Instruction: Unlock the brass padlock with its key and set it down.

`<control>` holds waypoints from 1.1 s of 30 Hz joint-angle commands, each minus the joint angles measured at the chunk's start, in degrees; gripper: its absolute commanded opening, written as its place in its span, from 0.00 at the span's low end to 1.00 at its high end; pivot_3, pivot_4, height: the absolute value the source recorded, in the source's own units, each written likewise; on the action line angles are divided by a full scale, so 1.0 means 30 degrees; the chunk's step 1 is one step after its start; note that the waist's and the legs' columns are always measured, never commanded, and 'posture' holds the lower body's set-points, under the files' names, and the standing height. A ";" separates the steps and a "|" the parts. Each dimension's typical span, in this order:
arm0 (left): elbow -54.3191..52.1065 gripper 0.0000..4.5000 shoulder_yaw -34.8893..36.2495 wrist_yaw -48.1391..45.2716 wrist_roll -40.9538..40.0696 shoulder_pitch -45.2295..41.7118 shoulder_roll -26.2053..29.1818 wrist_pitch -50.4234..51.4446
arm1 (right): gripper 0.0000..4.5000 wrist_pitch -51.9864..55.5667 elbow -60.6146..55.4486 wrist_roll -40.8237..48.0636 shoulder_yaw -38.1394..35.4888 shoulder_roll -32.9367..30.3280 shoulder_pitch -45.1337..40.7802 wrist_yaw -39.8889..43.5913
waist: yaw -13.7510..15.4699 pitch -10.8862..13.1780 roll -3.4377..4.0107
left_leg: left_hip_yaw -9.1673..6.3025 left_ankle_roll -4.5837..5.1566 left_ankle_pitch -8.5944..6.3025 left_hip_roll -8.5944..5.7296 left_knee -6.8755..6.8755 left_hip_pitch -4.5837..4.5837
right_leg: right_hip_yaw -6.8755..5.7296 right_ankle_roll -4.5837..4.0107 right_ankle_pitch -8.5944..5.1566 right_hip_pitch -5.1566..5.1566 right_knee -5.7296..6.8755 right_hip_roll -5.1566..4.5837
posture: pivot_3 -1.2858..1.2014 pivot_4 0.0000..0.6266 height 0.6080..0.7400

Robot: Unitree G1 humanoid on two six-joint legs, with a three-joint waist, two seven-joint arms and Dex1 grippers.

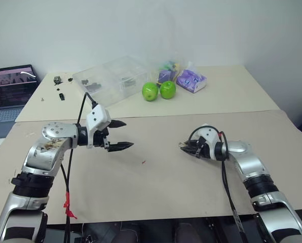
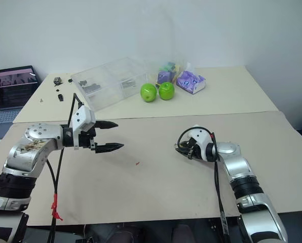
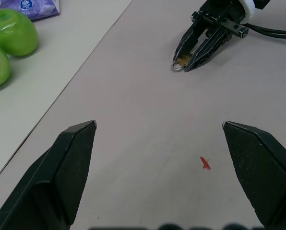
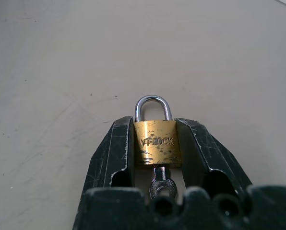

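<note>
Right gripper (image 4: pixel 155 143) clenched on small golden brass padlock (image 4: pixel 156 143), silvery key (image 4: pixel 160 186) inserted, on beige tabletop (image 1: pixel 156 187); left gripper (image 1: pixel 121 134) spread wide, empty.

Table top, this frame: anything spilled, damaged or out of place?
Nothing serious. A small red scrap lies loose on the table between the grippers. The brass padlock, key in its base, sits squarely between the right gripper fingers. Two green apples sit upright beside the clear plastic box.
</note>
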 commanded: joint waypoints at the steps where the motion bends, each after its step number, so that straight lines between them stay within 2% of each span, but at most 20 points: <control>1: -0.0360 1.00 0.0856 -0.0174 -0.0248 -0.0087 0.0725 0.0002 | 0.20 0.1079 -0.2218 0.0229 0.0219 0.0065 -0.0600 0.0577 | -0.0023 0.0001 0.0000 | 0.0002 0.0000 -0.0001 0.0002 0.0000 -0.0001 | 0.0002 0.0000 0.0000 -0.0004 0.0000 0.0002 | 0.52 0.24 1.00; 4: -0.0234 1.00 0.0792 -0.0342 0.0143 0.0298 0.1383 -0.0159 | 0.20 0.2157 -0.3795 0.0399 0.0802 0.0478 -0.1301 0.1026 | -0.0151 0.0002 0.0001 | 0.0004 0.0001 -0.0002 0.0006 0.0000 -0.0003 | 0.0009 0.0000 0.0000 -0.0012 0.0004 0.0005 | 0.52 0.24 1.00; 8: 0.0221 1.00 0.0708 -0.0631 0.1219 0.1261 0.2796 -0.1231 | 0.20 0.1966 -0.5542 -0.0971 0.3326 0.1285 -0.2392 0.1814 | -0.0371 0.0003 0.0000 | 0.0002 0.0001 -0.0005 0.0028 -0.0008 0.0003 | 0.0010 0.0001 -0.0001 -0.0021 0.0011 0.0028 | 0.52 0.24 1.00; 11: 0.0426 1.00 0.0801 -0.0410 0.1605 0.1496 0.3042 -0.1691 | 0.20 0.1689 -0.5640 -0.1609 0.4635 0.2012 -0.2817 0.2106 | -0.0418 0.0004 -0.0004 | -0.0011 -0.0024 -0.0023 0.0056 -0.0004 0.0005 | -0.0007 0.0002 -0.0001 -0.0025 0.0016 0.0064 | 0.52 0.24 1.00; 17: -0.0720 1.00 0.1076 0.0231 0.1538 0.2080 0.2915 -0.1323 | 0.20 -0.0674 -0.2716 -0.3426 0.6530 0.3621 -0.3065 0.1553 | -0.0170 0.0005 -0.0007 | -0.0013 -0.0079 -0.0057 0.0048 0.0035 0.0004 | -0.0012 0.0001 0.0000 -0.0036 0.0006 0.0062 | 0.52 0.24 1.00; 24: -0.1954 1.00 0.1425 0.0565 0.1234 0.2819 0.3052 -0.0702 | 0.20 -0.1889 -0.0879 -0.3771 0.6379 0.3983 -0.3109 0.1742 | -0.0297 0.0005 -0.0007 | -0.0008 -0.0116 -0.0080 0.0107 0.0032 0.0028 | -0.0004 -0.0001 0.0001 -0.0025 0.0028 0.0121 | 0.52 0.24 1.00; 26: -0.2099 1.00 0.1418 0.0585 0.1201 0.2874 0.3036 -0.0573 | 0.43 -0.2196 -0.1041 -0.3629 0.6316 0.3772 -0.3085 0.2167 | -0.0304 0.0005 -0.0007 | -0.0009 -0.0133 -0.0090 0.0147 0.0034 0.0028 | -0.0005 -0.0007 0.0004 -0.0028 0.0042 0.0167 | 0.52 0.24 1.00; 27: -0.2125 1.00 0.1402 0.0551 0.1174 0.2875 0.3030 -0.0546 | 0.48 -0.2196 -0.1303 -0.3553 0.6254 0.3581 -0.3091 0.2425 | -0.0292 0.0006 -0.0006 | -0.0014 -0.0150 -0.0100 0.0168 0.0038 0.0029 | -0.0008 -0.0010 0.0005 -0.0026 0.0042 0.0191 | 0.52 0.24 1.00; 33: -0.1394 1.00 0.1068 -0.0091 0.1320 0.2485 0.3115 -0.0912 | 0.95 -0.0045 -0.3970 -0.2041 0.4647 0.2251 -0.3111 0.3602 | -0.0355 0.0006 -0.0006 | -0.0005 -0.0205 -0.0138 0.0248 0.0050 0.0023 | -0.0002 -0.0019 0.0011 -0.0033 0.0035 0.0277 | 0.52 0.24 1.00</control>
